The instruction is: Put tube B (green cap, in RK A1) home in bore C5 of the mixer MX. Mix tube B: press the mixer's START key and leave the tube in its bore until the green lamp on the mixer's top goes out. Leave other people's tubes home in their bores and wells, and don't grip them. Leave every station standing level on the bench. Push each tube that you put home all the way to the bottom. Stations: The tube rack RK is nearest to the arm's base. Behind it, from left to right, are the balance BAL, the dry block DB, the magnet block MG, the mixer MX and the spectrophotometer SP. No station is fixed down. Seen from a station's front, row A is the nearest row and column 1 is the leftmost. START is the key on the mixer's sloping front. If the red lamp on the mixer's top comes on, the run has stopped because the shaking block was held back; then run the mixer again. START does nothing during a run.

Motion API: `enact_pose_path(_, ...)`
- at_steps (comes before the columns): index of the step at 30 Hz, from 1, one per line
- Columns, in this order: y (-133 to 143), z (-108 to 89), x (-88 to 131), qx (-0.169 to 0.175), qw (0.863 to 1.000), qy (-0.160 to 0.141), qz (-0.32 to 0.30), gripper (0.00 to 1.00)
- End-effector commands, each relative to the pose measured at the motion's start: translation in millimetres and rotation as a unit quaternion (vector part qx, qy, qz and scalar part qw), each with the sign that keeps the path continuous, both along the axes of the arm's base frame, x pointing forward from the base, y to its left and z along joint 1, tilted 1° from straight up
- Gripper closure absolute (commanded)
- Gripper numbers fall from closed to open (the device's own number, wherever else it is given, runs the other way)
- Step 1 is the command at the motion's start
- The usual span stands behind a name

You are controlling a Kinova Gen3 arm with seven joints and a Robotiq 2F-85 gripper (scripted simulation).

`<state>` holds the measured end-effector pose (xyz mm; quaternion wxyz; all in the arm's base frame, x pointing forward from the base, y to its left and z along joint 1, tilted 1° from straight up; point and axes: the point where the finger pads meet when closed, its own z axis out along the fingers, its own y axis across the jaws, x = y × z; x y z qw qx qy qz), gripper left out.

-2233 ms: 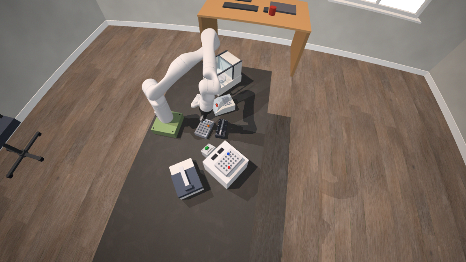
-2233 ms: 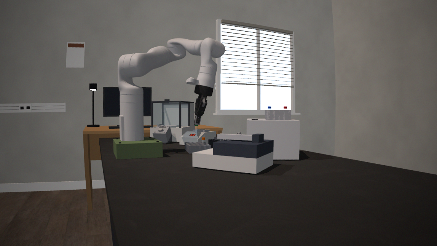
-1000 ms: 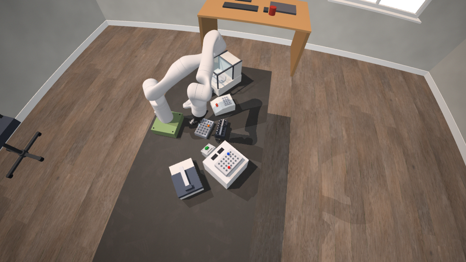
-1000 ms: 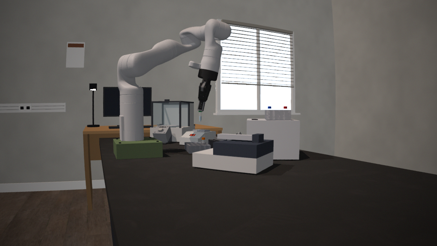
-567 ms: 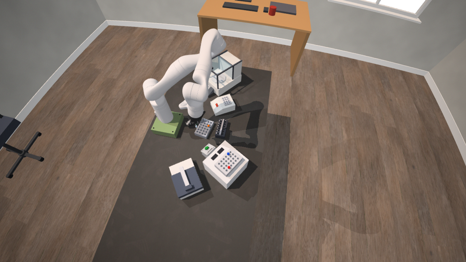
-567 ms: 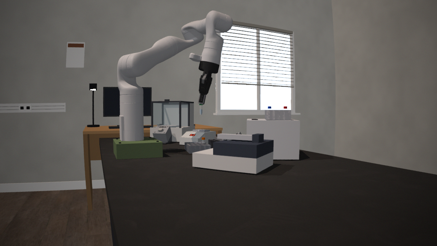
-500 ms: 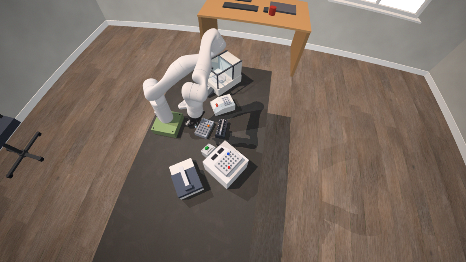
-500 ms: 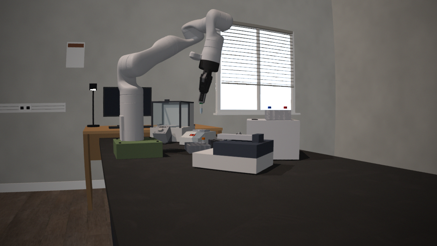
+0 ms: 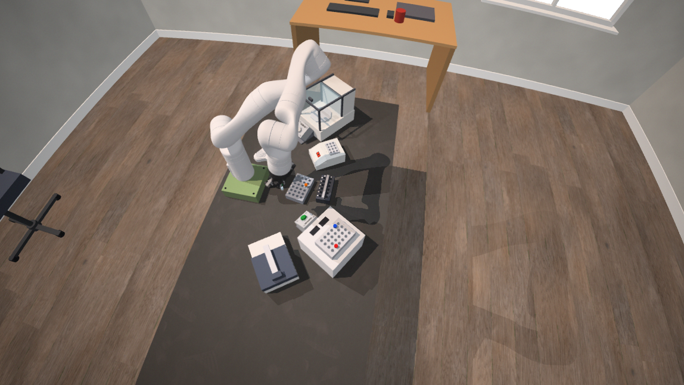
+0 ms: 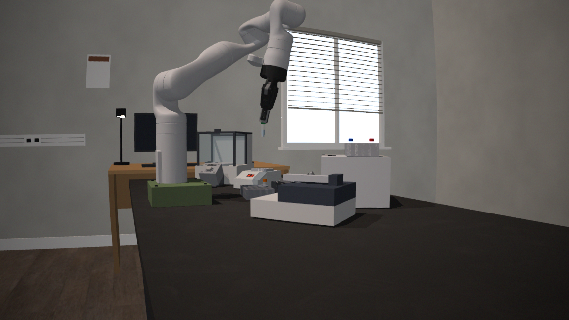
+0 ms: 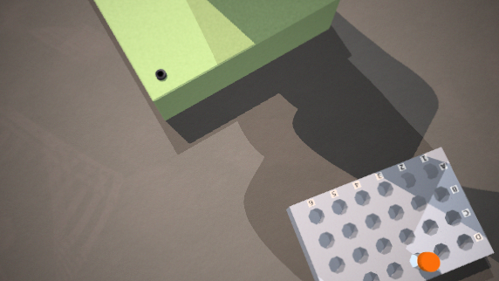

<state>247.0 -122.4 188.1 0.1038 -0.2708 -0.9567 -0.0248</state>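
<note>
1. Green base plate [image 9: 232, 190] [image 10: 179, 194] [image 11: 135, 39]: nearest; keep tube clear of it.
2. Gripper [image 9: 281, 182] [image 10: 263, 122]: clamped on tube B [image 9: 282, 187] [image 10: 262, 130] near the green cap, up in the air between base plate and rack RK [image 9: 294, 198] [image 10: 256, 192] [image 11: 301, 222]. Hanging tip down, slightly tilted; out of wrist view.
3. Handling, by judgement: light, stiff, smooth, maybe slippery. Best held high, just under the cap, body free for the bore. Avoid squeezing hard; straighten before insertion.
4. Rack RK: A1 vacated. Leave orange-capped tube [image 9: 305, 185] [image 10: 264, 180] [image 11: 428, 262] alone.
5. Mixer MX [image 9: 310, 246] [image 10: 371, 179]: next stop, bore C5. Pass clear of blue cap [image 9: 334, 225] [image 10: 350, 139] and red cap [image 9: 335, 245] [image 10: 371, 139]. Push to bottom, release, then press green START key [image 9: 303, 217].

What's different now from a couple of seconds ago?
The gripper has risen and swung back toward the green base, carrying the green-capped tube up with it. It was already held then. The rack and the other machines stayed put.
</note>
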Motion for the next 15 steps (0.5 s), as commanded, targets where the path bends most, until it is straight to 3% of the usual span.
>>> enact_pose_path(1,-6,6.6,-1,0.000,1.000,-0.001,0.000,0.90)
enact_pose_path(8,-10,10.7,-2,0.000,1.000,-0.001,0.000,0.90)
enact_pose_path(15,-19,10.6,11,0.000,1.000,-0.001,0.000,0.90)
